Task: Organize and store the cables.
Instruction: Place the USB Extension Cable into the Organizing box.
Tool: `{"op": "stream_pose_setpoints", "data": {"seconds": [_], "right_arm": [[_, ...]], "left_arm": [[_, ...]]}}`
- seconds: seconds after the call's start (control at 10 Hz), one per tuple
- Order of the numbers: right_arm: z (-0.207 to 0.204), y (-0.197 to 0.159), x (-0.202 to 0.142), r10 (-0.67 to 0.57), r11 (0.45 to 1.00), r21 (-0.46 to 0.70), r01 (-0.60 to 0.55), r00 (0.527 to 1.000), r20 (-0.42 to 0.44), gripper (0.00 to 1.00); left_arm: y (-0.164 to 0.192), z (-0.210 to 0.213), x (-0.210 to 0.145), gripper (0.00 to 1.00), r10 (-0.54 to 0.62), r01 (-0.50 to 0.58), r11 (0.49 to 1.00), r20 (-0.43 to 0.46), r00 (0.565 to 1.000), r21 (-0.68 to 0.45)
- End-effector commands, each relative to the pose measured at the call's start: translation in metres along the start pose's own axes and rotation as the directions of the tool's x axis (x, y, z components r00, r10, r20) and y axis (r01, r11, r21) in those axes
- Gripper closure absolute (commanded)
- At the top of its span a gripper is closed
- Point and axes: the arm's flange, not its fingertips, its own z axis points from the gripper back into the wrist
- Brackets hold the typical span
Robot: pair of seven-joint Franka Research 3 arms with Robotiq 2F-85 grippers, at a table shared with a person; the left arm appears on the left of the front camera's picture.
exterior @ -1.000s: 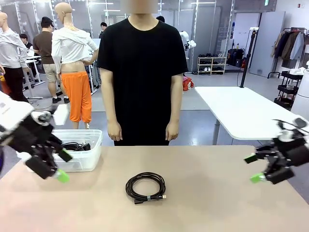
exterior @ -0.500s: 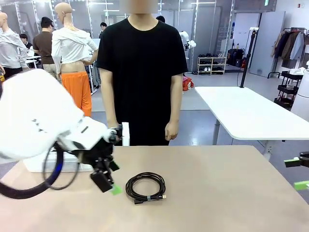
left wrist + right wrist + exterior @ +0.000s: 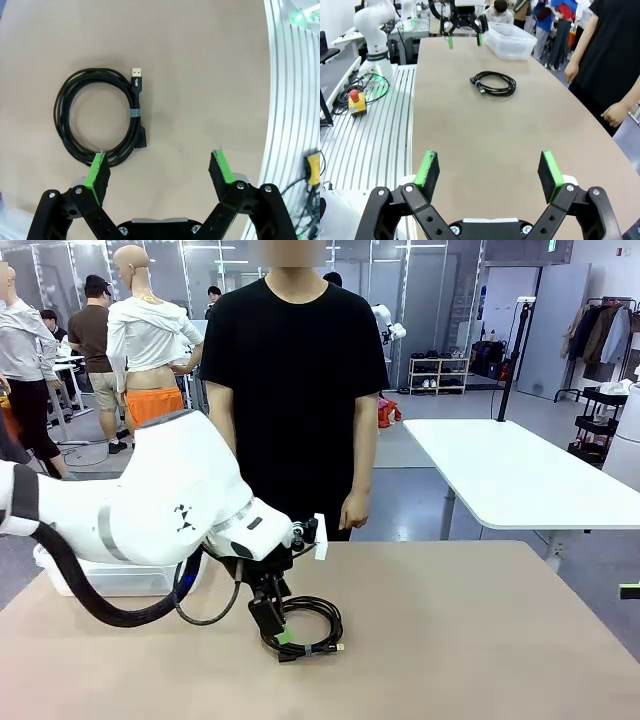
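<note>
Cable (image 3: pixel 302 626): coiled flat, mid-counter (image 3: pixel 450 640), pale tie band.
Left end effector (image 3: pixel 160 170): jaws apart, above coil's edge; contact unclear.
Right end effector (image 3: pixel 489 172): jaws apart, empty, well clear.

A coiled cable (image 3: pixel 303 627) lies on the bench (image 3: pixel 450 640), near its middle. The left gripper (image 3: pixel 272 625) hangs over the coil's left edge, reaching in from the left. Behind the arm, at the bench's far left, sits a bin (image 3: pixel 120 578). A person (image 3: pixel 295 390) stands at the far side, behind the coil. The right gripper (image 3: pixel 490 172) hovers over the bench's right end, well apart from the cable (image 3: pixel 494 83).
</note>
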Motion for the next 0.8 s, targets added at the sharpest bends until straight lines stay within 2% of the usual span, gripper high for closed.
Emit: {"op": "stream_pose_setpoints", "data": {"seconds": [0.0,0.1,0.2,0.6,0.7], "right_arm": [[0.004,-0.004,-0.008,0.024,1.0,0.0,-0.024,0.995,0.094,0.0],[0.0,0.0,0.0,0.0,1.0,0.0,0.0,1.0,0.0,0.0],[0.0,0.0,0.0,0.0,1.0,0.0,0.0,1.0,0.0,0.0],[0.0,0.0,0.0,0.0,1.0,0.0,0.0,1.0,0.0,0.0],[0.0,0.0,0.0,0.0,1.0,0.0,0.0,1.0,0.0,0.0]], "left_arm": [[0.007,-0.004,0.006,0.0,0.026,-0.026,1.0,-0.021,0.999,0.018],[0.007,0.001,0.0,0.0,-0.002,0.001,0.999,-0.029,1.0,-0.043],[0.002,-0.005,0.002,0.0,0.003,-0.003,1.0,-0.007,1.0,-0.005],[0.003,-0.007,0.001,0.0,0.003,-0.003,1.0,-0.012,1.0,-0.014],[0.01,-0.024,0.002,0.0,0.058,-0.058,0.997,-0.006,0.998,-0.041]]}}
